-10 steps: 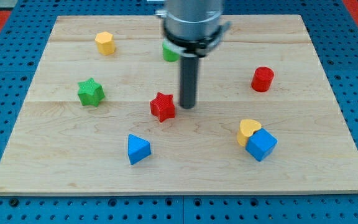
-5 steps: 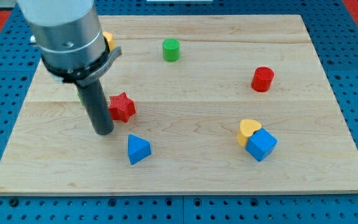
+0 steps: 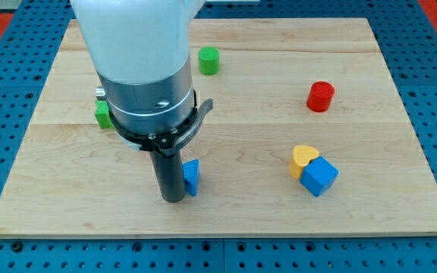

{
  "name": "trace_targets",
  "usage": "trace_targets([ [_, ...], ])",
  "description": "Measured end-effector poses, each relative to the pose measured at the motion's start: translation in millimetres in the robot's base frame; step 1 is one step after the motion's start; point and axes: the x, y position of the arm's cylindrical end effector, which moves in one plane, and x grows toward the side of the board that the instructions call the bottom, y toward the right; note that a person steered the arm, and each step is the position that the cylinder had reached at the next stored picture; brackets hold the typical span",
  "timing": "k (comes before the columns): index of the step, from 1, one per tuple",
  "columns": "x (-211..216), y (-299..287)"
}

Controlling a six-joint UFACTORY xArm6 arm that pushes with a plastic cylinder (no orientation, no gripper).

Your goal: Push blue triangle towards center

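Observation:
The blue triangle (image 3: 192, 175) lies on the wooden board (image 3: 241, 129), left of centre and toward the view's bottom, partly hidden behind my rod. My tip (image 3: 173, 199) rests on the board, touching the triangle's left side and a little below it. The arm's wide body covers much of the board's upper left.
A green cylinder (image 3: 209, 60) stands near the view's top. A red cylinder (image 3: 320, 96) is at the right. A yellow heart (image 3: 303, 158) touches a blue cube (image 3: 319, 177) at lower right. A green block (image 3: 102, 114) peeks out left of the arm.
My tip moved right and down, from above-left of the blue triangle to against its left side. The triangle shifted right. The red star and yellow block are now hidden behind the arm.

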Motion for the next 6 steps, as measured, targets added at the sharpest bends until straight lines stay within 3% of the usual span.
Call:
trace_targets([
  [6, -45, 23],
])
